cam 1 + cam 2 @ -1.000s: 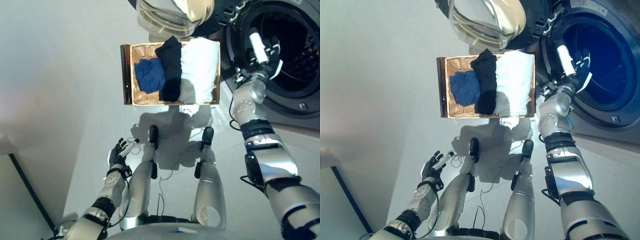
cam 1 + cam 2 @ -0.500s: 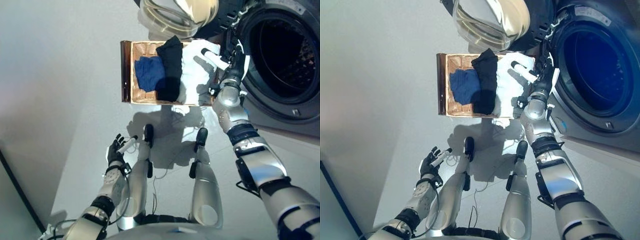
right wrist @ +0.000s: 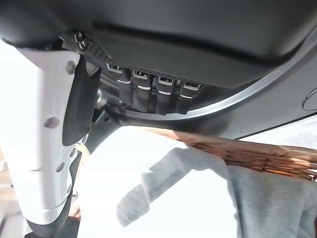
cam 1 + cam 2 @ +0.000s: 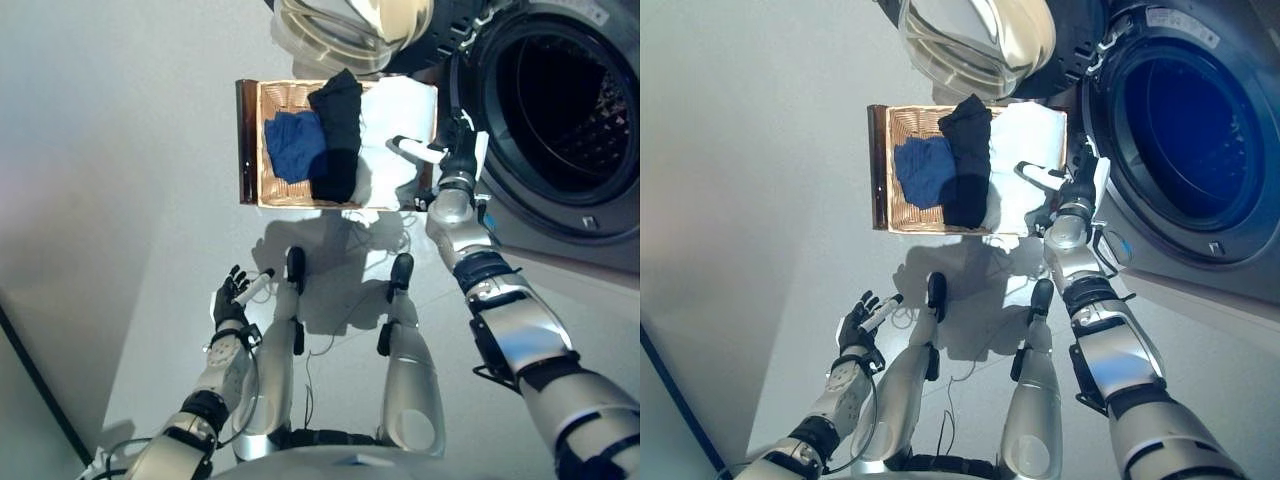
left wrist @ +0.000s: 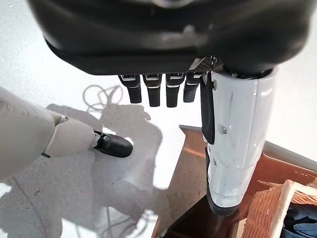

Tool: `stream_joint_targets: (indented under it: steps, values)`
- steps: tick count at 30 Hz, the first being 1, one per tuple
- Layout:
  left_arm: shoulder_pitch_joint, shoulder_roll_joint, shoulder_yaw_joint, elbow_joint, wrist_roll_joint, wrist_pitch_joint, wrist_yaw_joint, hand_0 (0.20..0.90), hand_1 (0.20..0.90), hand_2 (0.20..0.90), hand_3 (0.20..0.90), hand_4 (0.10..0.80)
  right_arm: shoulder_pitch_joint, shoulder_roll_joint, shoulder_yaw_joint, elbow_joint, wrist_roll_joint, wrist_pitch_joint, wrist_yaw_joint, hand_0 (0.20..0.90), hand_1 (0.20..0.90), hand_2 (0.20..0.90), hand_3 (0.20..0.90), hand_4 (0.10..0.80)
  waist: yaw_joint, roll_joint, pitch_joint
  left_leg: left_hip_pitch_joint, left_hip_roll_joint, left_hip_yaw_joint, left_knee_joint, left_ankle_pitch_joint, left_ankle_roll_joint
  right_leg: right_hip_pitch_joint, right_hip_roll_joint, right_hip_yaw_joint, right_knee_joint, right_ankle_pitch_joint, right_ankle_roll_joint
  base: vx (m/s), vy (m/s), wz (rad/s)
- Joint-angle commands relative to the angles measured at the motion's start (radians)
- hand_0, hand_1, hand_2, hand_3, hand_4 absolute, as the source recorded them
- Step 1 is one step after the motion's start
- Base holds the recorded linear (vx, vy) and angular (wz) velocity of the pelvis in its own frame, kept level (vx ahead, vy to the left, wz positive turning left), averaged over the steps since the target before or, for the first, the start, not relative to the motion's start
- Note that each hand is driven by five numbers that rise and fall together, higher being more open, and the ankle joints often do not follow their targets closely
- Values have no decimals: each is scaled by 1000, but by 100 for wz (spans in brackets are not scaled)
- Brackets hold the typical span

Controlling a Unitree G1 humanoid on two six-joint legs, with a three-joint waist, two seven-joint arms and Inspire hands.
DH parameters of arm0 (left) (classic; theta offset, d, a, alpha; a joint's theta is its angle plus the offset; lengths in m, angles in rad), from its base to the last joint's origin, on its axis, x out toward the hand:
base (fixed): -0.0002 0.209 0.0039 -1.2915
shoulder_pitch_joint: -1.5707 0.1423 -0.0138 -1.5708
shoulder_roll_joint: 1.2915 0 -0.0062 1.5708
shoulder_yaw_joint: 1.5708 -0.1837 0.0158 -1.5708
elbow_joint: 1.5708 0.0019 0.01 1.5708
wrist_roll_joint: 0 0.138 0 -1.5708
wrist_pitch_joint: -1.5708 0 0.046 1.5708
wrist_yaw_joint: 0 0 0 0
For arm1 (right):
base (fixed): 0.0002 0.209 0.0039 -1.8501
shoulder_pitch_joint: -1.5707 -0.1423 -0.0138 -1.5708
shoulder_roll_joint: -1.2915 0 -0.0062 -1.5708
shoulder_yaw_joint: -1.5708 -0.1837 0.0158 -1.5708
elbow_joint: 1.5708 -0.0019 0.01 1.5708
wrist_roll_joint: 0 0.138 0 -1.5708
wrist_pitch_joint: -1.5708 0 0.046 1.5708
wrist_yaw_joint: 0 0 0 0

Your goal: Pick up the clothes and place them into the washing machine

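- The left hand (image 4: 232, 300) hangs low beside the robot, nearest the camera, over bare floor (image 4: 120, 200); its fingers (image 5: 148, 91) are loosely straight, its white-covered thumb stands out, and it holds nothing.
- Farther out, the right hand (image 4: 452, 157) hovers at the right edge of the basket, over the white cloth, with its fingers (image 3: 148, 96) relaxed and its white thumb pointing across the cloth; nothing is in its grasp.
- The wicker basket (image 4: 252, 140) sits on a brown wooden stand just beside the washing machine.
- Inside the basket lie the clothes: a blue garment (image 4: 292, 148) on the left, a black garment (image 4: 338, 130) in the middle draped over the far rim, and a white cloth (image 4: 400, 115) filling the right part.
- Beyond, the washing machine (image 4: 560, 215) stands with its drum opening (image 4: 570, 100) dark and its round door (image 4: 350, 30) swung wide above the basket.
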Motion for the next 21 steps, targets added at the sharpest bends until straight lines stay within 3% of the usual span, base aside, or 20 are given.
stream_joint_targets:
  steps: [1,21]
  values:
    - [52,59,15,-67,7,-65,29,900,900,900,900,800,-97,-28,25,-3,-14,-62,-5,900,900,900,900,800,21,17,-26,-80,55,16,-8,21,-96,-56,-41,113,148,-127,21,0,0,0]
    - [21,60,-13,-70,17,-69,47,900,900,900,900,800,-131,63,60,49,10,-61,4,900,900,900,900,800,41,51,-26,-122,45,17,-8,25,-96,-103,-48,117,161,-129,23,2,-1,-1]
